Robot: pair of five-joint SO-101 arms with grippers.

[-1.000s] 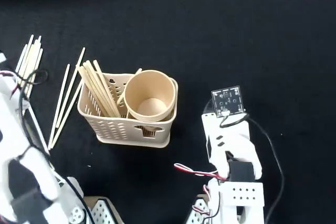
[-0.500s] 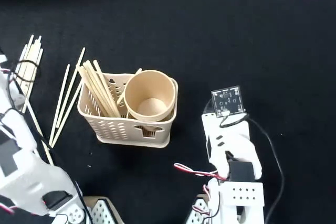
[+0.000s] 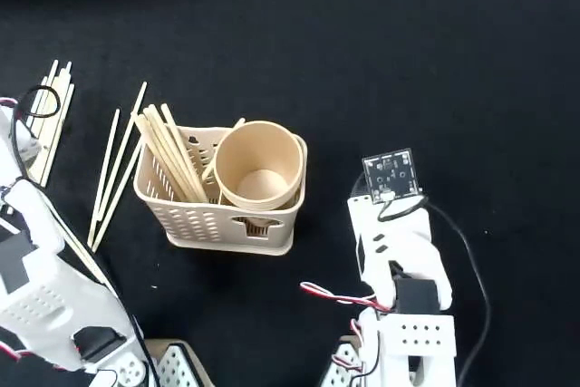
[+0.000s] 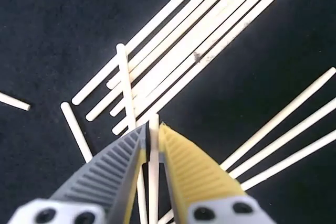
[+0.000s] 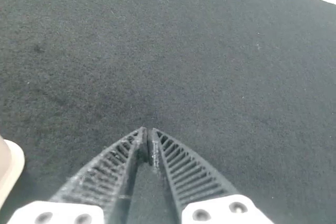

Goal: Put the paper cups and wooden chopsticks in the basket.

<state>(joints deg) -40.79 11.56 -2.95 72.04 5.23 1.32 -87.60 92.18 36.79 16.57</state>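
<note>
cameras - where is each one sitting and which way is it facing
High view: fixed above the table, looking down on the basket, paper cup and loose chopsticks; the left arm and right arm show at the near edge.
Left wrist view: on the left arm's wrist, looking along the left tool, shut on a chopstick, toward the loose chopsticks.
Right wrist view: on the right arm's wrist, looking along the shut right tool at black table.
Shared: high and left wrist views both show the loose chopsticks.

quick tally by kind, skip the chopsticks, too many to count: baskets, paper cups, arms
basket: 1
paper cup: 1 showing, in the basket
arms: 2, left arm and right arm
total: 4
</note>
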